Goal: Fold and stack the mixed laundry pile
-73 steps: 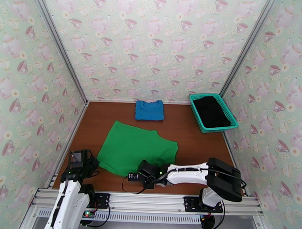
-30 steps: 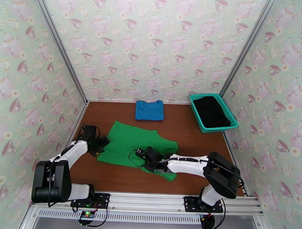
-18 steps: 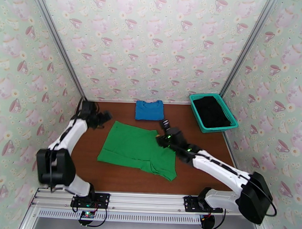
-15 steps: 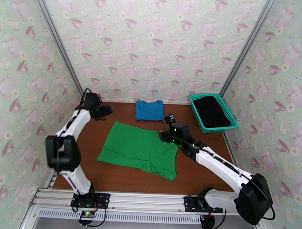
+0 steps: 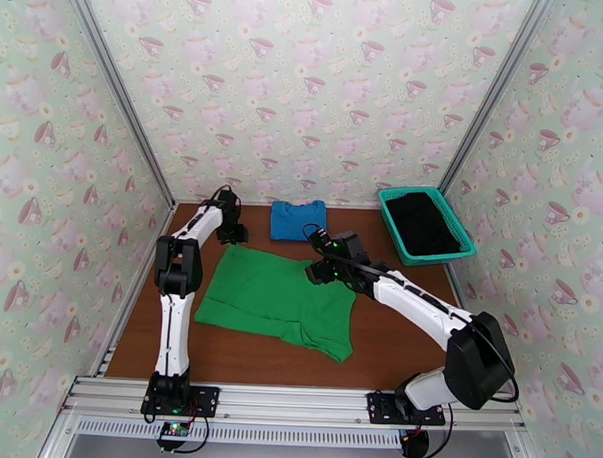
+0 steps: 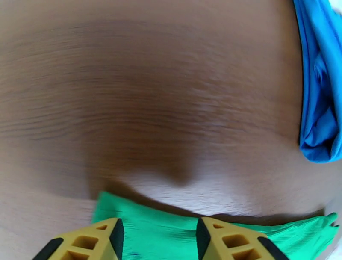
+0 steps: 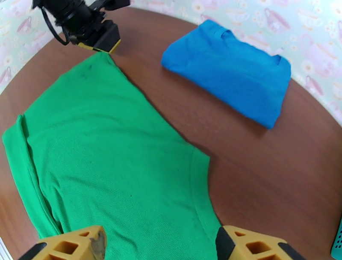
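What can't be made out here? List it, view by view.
- Top: black garment in the basket, too dark and small to tell if folded.
- Left wrist: blurred; whether the left gripper touches the green shirt is unclear.
- Left wrist: blue shirt cut off by the right edge.
- Right wrist: green shirt's near part cut off by the bottom edge, partly behind the right gripper.

arms (image 5: 414,301): white shells, black joints | cables (image 5: 309,229): black | jaws: yellow, black inner faces | bases (image 5: 173,397): black plates
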